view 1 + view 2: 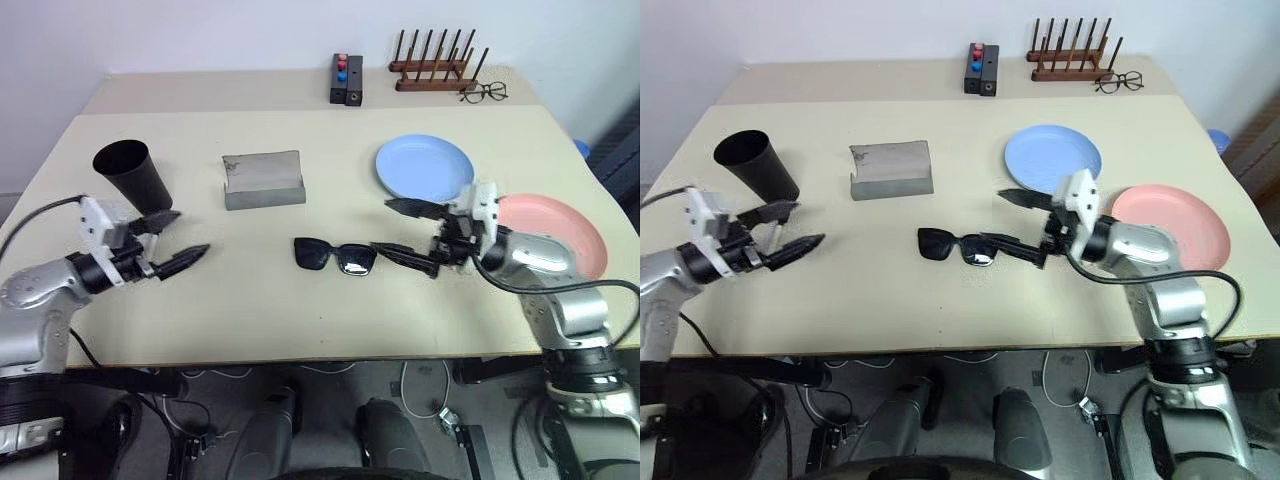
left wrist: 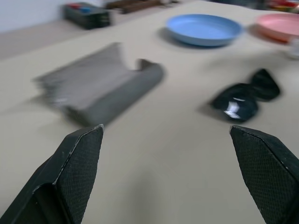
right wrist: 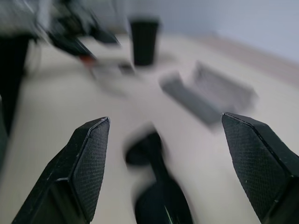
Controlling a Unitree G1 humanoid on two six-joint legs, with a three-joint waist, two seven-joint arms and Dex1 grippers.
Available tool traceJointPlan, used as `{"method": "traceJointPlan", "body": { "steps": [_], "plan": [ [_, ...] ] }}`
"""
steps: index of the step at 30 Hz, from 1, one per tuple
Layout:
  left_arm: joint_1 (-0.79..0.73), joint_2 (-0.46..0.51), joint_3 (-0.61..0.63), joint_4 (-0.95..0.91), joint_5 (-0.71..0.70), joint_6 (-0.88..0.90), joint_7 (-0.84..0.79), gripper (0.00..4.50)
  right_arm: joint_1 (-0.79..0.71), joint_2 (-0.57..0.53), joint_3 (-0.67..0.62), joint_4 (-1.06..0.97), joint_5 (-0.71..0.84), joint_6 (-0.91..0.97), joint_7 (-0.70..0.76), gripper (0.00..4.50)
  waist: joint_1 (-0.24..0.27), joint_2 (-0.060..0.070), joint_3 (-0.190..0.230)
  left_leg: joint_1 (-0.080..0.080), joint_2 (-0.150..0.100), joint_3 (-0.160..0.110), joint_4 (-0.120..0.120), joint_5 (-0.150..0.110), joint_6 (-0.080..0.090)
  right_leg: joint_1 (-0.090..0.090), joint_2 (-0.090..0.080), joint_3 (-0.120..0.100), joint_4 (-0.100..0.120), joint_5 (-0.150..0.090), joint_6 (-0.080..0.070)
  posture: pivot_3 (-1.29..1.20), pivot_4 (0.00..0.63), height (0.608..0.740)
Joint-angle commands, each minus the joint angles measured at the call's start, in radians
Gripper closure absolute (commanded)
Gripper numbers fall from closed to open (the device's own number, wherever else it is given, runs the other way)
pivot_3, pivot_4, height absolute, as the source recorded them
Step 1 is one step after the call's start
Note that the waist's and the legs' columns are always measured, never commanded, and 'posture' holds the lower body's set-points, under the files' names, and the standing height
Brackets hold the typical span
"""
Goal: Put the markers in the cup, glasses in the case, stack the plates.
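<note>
Here glossy black glasses (image 1: 335,256) lie flat; both grippers' ridged fingers spread, empty: left gripper (image 1: 178,240), right gripper (image 1: 397,228).

Lab or office test room: plain beige table (image 1: 300,310) against bare white wall (image 1: 200,30), button box (image 1: 346,79), cables on grey floor (image 1: 400,390) beneath.

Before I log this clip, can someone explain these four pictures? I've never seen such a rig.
A two-armed robot faces a beige table. Two pictures come from its head cameras, two from cameras on its wrists, looking along black fingers. The left gripper and right gripper are both open and hold nothing. On the table lie black-framed sunglasses, a flat grey fabric case, a tall black cup, a light blue plate and a salmon pink plate. The right gripper is nearest the sunglasses.
</note>
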Motion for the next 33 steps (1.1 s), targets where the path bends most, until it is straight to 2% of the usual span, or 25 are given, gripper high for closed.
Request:
{"method": "traceJointPlan", "body": {
  "steps": [1,5,9,13,15,19,21,24,30,31,33],
  "plan": [
    [0.015,0.061,0.083,0.041,0.052,0.038,0.108,0.00,-0.030,0.087,0.070,-0.035,-0.026,-0.013,-0.059,0.65,0.001,0.000,0.000,0.000,0.000,0.000,0.000,0.000,0.000,0.000,0.000,0.000,0.000,0.000,0.000,0.00,0.150,0.740],
    [-0.006,0.166,0.103,0.131,0.090,0.095,0.128,0.00,-0.048,0.165,0.130,-0.062,-0.062,-0.012,-0.114,0.65,0.007,0.000,0.000,0.000,-0.001,0.000,0.000,0.000,0.000,-0.001,0.000,0.000,0.000,0.000,0.000,0.00,0.150,0.740],
    [-0.064,0.256,0.078,0.215,0.128,0.213,0.180,0.00,-0.037,0.157,0.130,0.018,-0.102,-0.101,-0.071,0.65,0.012,-0.001,0.000,0.000,-0.001,0.000,0.000,-0.001,-0.001,0.000,0.000,-0.001,0.000,0.000,0.000,0.00,0.150,0.740],
    [-0.146,0.303,0.012,0.355,0.191,0.193,0.156,0.00,-0.033,0.170,0.141,0.012,-0.119,-0.119,-0.078,0.65,0.004,-0.001,0.000,0.000,-0.001,0.000,-0.001,-0.001,-0.001,-0.001,0.001,0.000,0.000,0.001,0.002,0.00,0.150,0.740],
    [-0.227,0.293,-0.019,0.431,0.204,0.202,0.151,0.00,-0.029,0.172,0.133,0.015,-0.120,-0.133,-0.078,0.65,0.004,-0.001,0.000,0.000,-0.001,0.000,-0.002,0.000,-0.001,-0.002,0.002,0.000,0.001,0.001,0.002,0.00,0.150,0.740],
    [-0.345,0.267,-0.128,0.611,0.304,0.073,0.131,0.00,-0.029,0.182,0.127,0.024,-0.141,-0.151,-0.105,0.65,0.004,-0.002,0.000,0.000,0.000,0.000,-0.002,0.000,-0.002,-0.002,0.004,0.000,0.001,0.002,0.003,0.00,0.150,0.740],
    [-0.398,0.231,-0.139,0.698,0.309,0.038,0.122,0.00,-0.023,0.186,0.135,0.013,-0.144,-0.149,-0.112,0.65,0.006,-0.002,-0.001,0.000,0.000,0.000,-0.002,0.000,-0.002,-0.002,0.004,0.000,0.001,0.002,0.003,0.00,0.150,0.740],
    [-0.399,0.204,-0.180,0.778,0.362,-0.057,0.124,0.00,0.001,0.173,0.141,-0.002,-0.151,-0.158,-0.105,0.65,0.004,-0.002,-0.001,0.000,0.000,0.000,-0.001,0.001,-0.002,-0.002,0.004,0.000,0.002,0.002,0.003,0.00,0.150,0.740],
    [-0.391,0.153,-0.175,0.880,0.363,-0.098,0.105,0.00,0.019,0.145,0.119,-0.020,-0.146,-0.138,-0.115,0.65,0.001,-0.003,-0.001,0.000,0.000,0.000,-0.001,0.002,0.000,-0.002,0.004,0.000,0.002,0.002,0.003,0.00,0.150,0.740],
    [-0.388,0.148,-0.175,0.884,0.357,-0.081,0.086,0.41,0.019,0.141,0.118,-0.020,-0.146,-0.138,-0.114,0.58,0.001,-0.003,-0.001,0.000,0.000,0.000,-0.001,0.002,0.000,-0.002,0.004,0.000,0.002,0.002,0.003,0.00,0.150,0.740],
    [-0.369,0.146,-0.194,0.873,0.362,-0.036,0.052,0.84,0.018,0.138,0.115,-0.016,-0.147,-0.138,-0.118,0.58,0.001,-0.003,-0.001,0.000,0.000,0.000,-0.001,0.002,0.000,-0.001,0.004,0.000,0.002,0.002,0.003,0.00,0.150,0.740]
  ]
}}
